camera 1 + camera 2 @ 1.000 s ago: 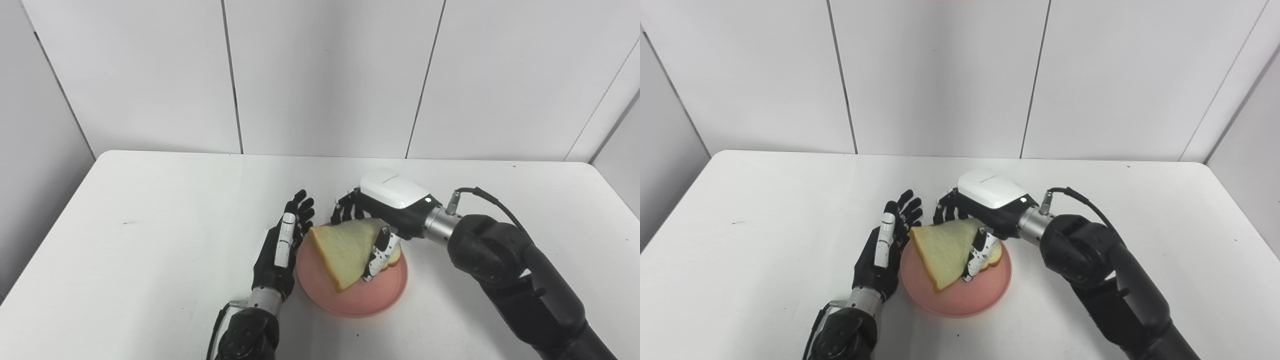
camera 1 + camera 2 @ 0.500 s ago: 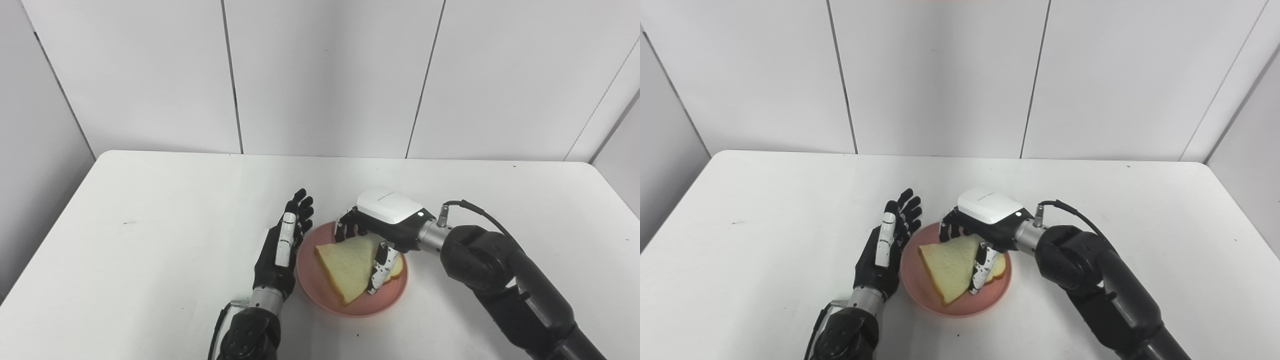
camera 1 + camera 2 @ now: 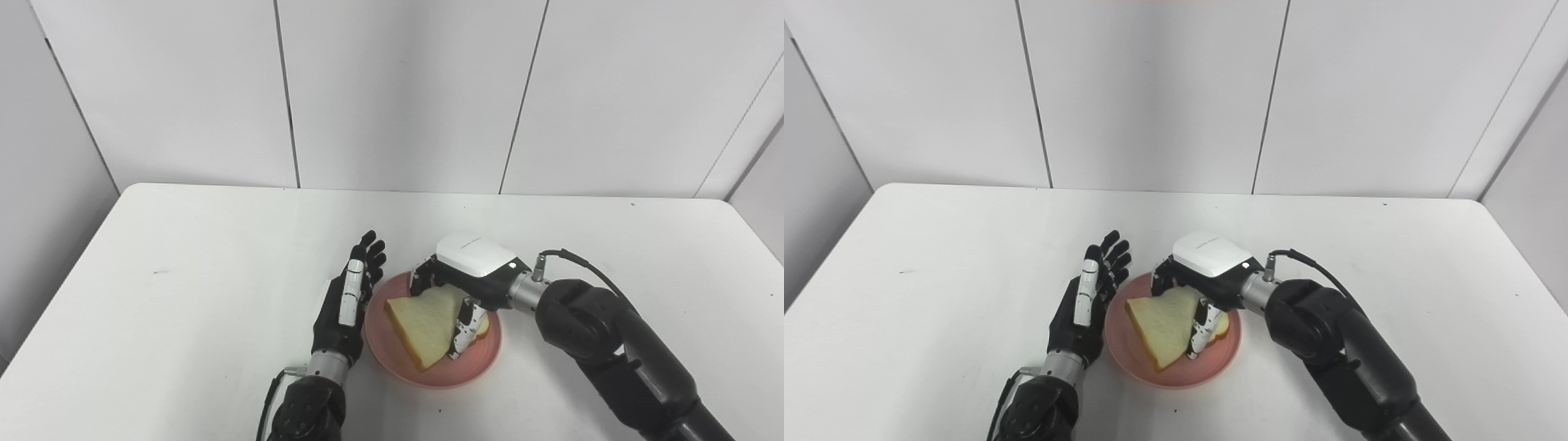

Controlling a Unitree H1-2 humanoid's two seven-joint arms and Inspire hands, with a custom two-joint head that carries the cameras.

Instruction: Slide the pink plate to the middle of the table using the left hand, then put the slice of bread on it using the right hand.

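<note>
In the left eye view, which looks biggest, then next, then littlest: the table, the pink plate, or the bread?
1. table
2. pink plate
3. slice of bread, partly hidden by the right hand

The right hand [image 3: 468, 278] covers the bread's [image 3: 425, 321] far corner — whether it grips can't be told; both arms are cut off at the bottom edge.

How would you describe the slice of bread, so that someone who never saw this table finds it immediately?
Start at the white table and go to its near middle, where a pink plate sits between two robot hands. The slice of bread lies on this plate, with the right hand closed on its right side. It is the only pale yellow, wedge-shaped thing there.
</note>
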